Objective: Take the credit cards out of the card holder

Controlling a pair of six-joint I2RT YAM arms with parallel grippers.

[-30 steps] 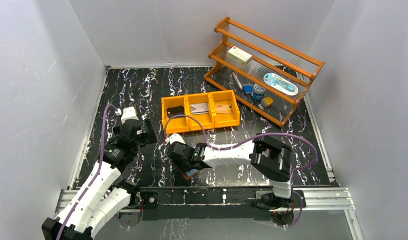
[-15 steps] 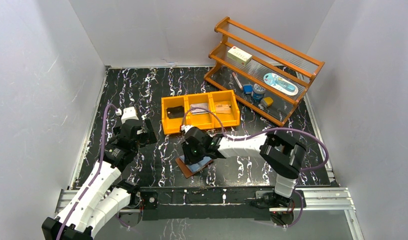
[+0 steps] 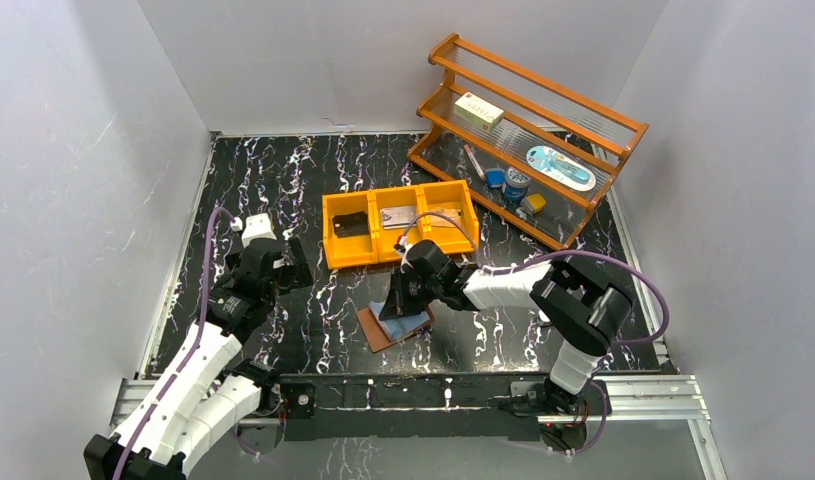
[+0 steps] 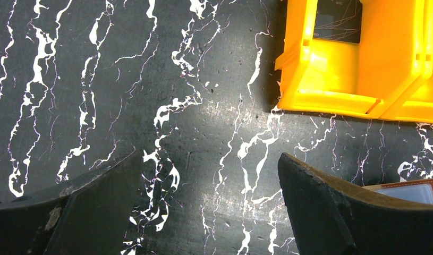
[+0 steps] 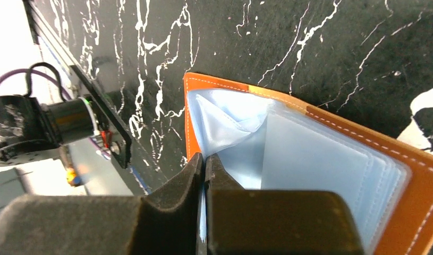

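While the card holder (image 3: 378,338) lies open near the front edge of the table (image 3: 283,180), the right gripper (image 5: 204,159) pinches a pale plastic sleeve (image 5: 230,122), its fingers almost together. I judge it is probing for any card inside. Next it should lift that sleeve gently without dragging the holder. Further back, the left gripper (image 4: 209,170) hangs wide, holding nothing. Beyond it, three credit cards (image 3: 398,216) lie in the orange bin (image 3: 403,252).
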